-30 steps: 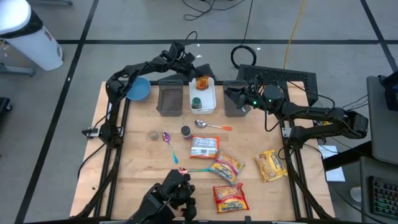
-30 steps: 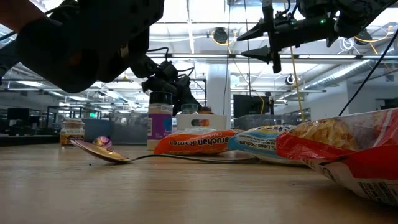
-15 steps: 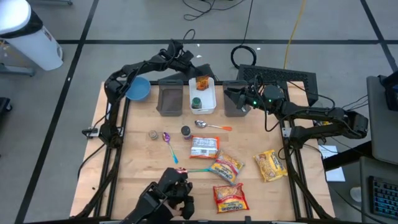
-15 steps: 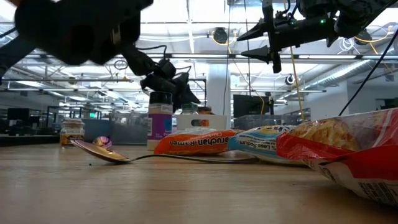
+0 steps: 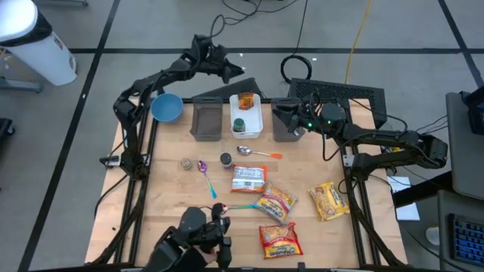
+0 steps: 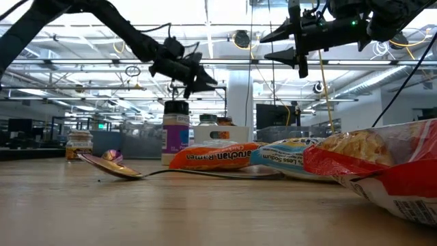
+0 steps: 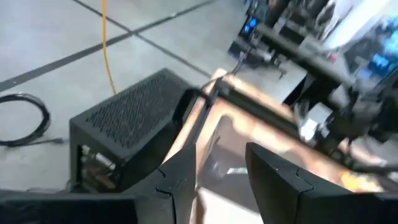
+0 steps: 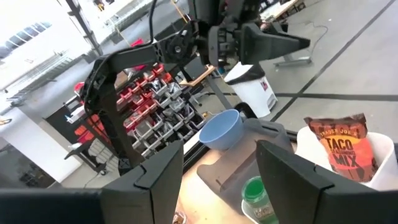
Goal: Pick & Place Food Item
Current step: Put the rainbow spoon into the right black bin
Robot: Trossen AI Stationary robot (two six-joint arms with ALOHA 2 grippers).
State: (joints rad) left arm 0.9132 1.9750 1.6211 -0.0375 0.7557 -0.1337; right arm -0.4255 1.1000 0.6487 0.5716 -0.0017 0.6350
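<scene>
A white bin [image 5: 255, 128] stands at the table's far middle. It holds an orange taco mix packet [image 5: 246, 100], which also shows in the right wrist view [image 8: 339, 146], and a green-lidded jar [image 5: 239, 125]. My left gripper [image 5: 233, 72] is open and empty, raised high beyond the table's far edge, left of the bin; it also shows in its wrist view [image 7: 221, 155]. My right gripper [image 5: 278, 117] is open and empty, in the air over the right grey bin [image 5: 287, 132]. Ramen packets [image 5: 248, 178] [image 5: 274, 202] [image 5: 280, 238] lie flat on the table's near half.
A second grey bin [image 5: 206, 121] and a blue bowl [image 5: 166, 107] stand left of the white bin. Two small jars [image 5: 186, 163] [image 5: 226, 159], spoons [image 5: 203, 170] [image 5: 253, 151] and another packet [image 5: 329, 200] lie mid-table. A dark object [image 5: 195, 240] hangs over the near edge.
My left gripper has risen from just over the white bin and drawn back past the table's far edge, empty. The taco mix packet stays in the bin. The dark object at the near edge has shifted toward the table's left. My right arm has kept still.
</scene>
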